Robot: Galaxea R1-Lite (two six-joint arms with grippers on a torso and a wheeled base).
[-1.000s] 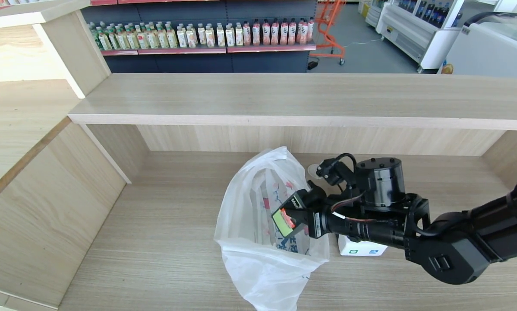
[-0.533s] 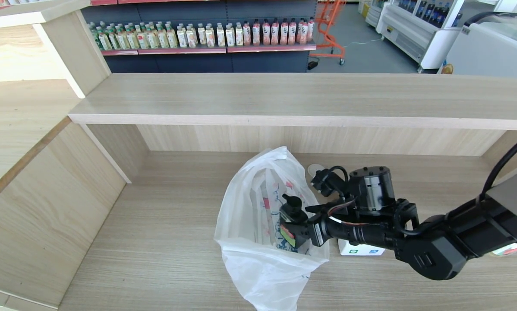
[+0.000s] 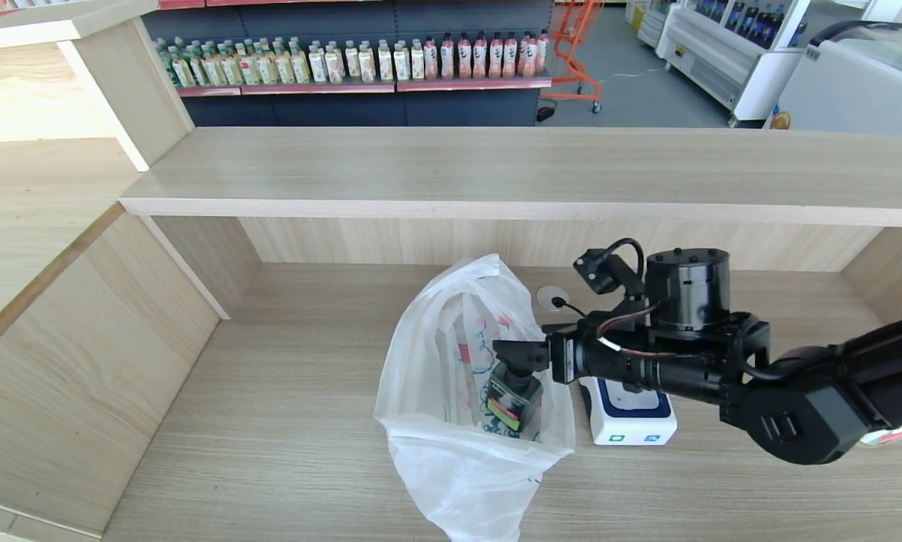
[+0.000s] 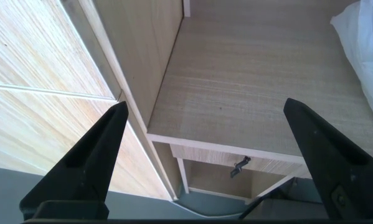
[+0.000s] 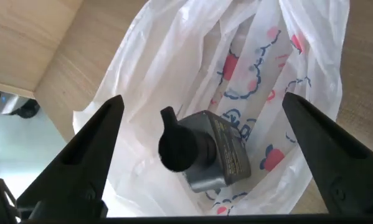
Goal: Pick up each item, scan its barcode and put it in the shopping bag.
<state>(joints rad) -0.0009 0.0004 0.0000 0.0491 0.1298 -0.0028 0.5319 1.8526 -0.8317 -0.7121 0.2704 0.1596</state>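
- Your shopping bag [image 3: 451, 444] stands open on the counter [image 3: 270, 421], just beside the scanner [image 3: 628, 418], with print on its own plastic
- Your right gripper [image 3: 515, 354] hovers over the bag's mouth, jaws spread wide and holding nothing; the left gripper [image 4: 205, 109] (also spread and empty) hangs well apart at the counter's edge, so the right arm is the nearer one
- The pump bottle [image 3: 513, 395] sits in the bag directly below the right jaws, free of them, leaning with its pump head uppermost; I judge a straight lift clears it

Right pincer [image 3: 521, 354] opened; bottle [image 3: 513, 397] dropped into shopping bag [image 3: 458, 467]
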